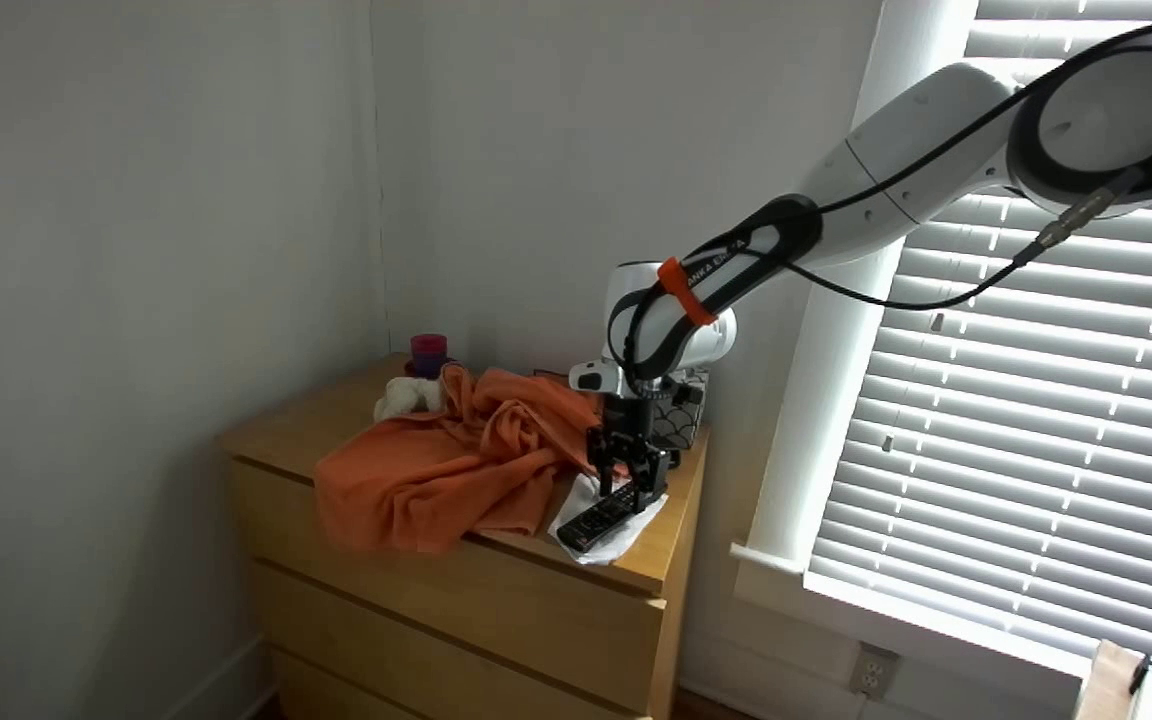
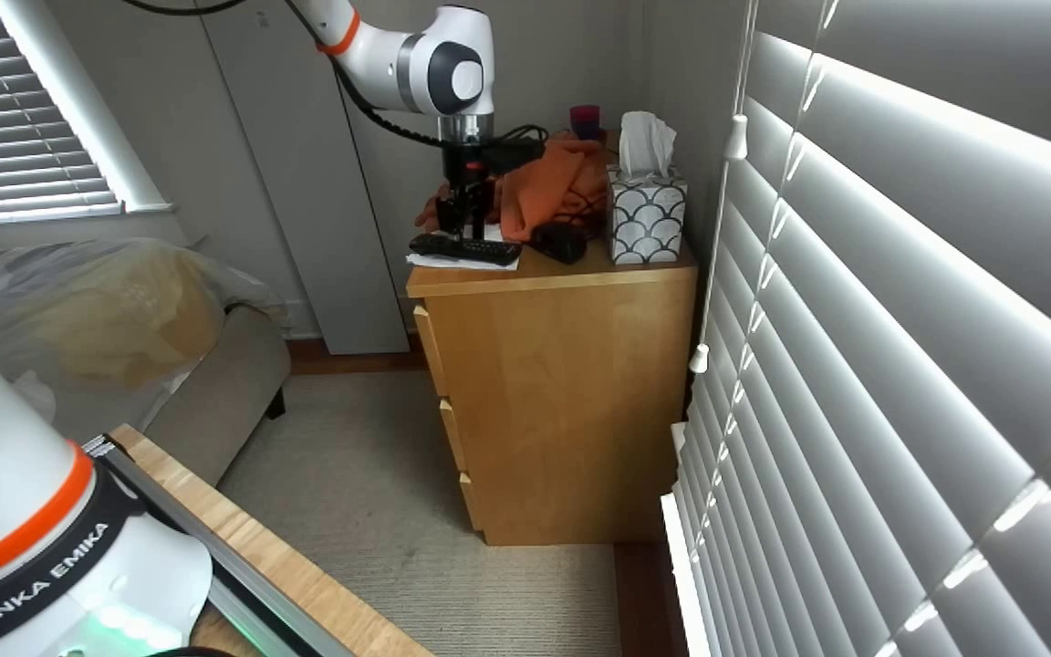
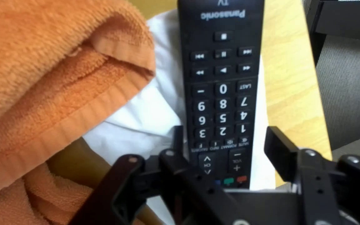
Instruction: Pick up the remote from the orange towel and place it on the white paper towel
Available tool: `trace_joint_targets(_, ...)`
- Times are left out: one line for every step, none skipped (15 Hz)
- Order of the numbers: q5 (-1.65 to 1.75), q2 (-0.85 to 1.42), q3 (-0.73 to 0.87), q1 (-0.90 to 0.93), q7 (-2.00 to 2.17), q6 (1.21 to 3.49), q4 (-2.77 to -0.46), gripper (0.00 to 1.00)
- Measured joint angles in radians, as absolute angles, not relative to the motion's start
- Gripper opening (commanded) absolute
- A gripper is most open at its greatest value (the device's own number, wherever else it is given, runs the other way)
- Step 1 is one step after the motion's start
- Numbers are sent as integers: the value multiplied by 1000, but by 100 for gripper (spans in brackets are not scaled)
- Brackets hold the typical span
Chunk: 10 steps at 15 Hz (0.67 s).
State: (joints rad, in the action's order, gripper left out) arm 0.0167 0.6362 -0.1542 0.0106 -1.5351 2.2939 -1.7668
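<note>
- Panasonic TV remote (image 3: 222, 78) is seen lying on the white paper towel (image 3: 142, 112); the orange towel (image 3: 73, 87) is noted toward nine o'clock in the wrist view.
- Jaws of the gripper (image 3: 224, 137) are found parted wider than the remote, straddling it toward six o'clock; nothing is judged held.
- The remote is judged light, stiff, somewhat slippery; should a grip be required, the long sides should be taken squarely near mid-length.
- Placement is judged complete; upward withdrawal is advised.

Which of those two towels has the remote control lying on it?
The white paper towel: the black remote rests on it, whereas the thicker, rumpled orange towel alongside has no remote visible on it.
</note>
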Motion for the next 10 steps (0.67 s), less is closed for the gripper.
trace_joint_targets(17,633,-158,9,-1547,2294,-1765,100)
trace_joint_targets(17,625,-162,8,-1563,2294,-1765,100)
trace_joint_targets(20,611,-166,7,-1579,2294,-1765,100)
trace_joint_targets(26,591,-170,6,-1604,2294,-1765,100)
trace_joint_targets(29,568,-179,4,-1644,2294,-1766,100)
trace_joint_targets(30,544,-187,1,-1686,2272,-1766,100)
trace_joint_targets(30,519,-194,0,-1727,2237,-1766,100)
trace_joint_targets(32,493,-199,0,-1766,2198,-1765,100)
trace_joint_targets(36,467,-202,1,-1803,2157,-1764,100)
trace_joint_targets(43,443,-203,2,-1838,2115,-1760,100)
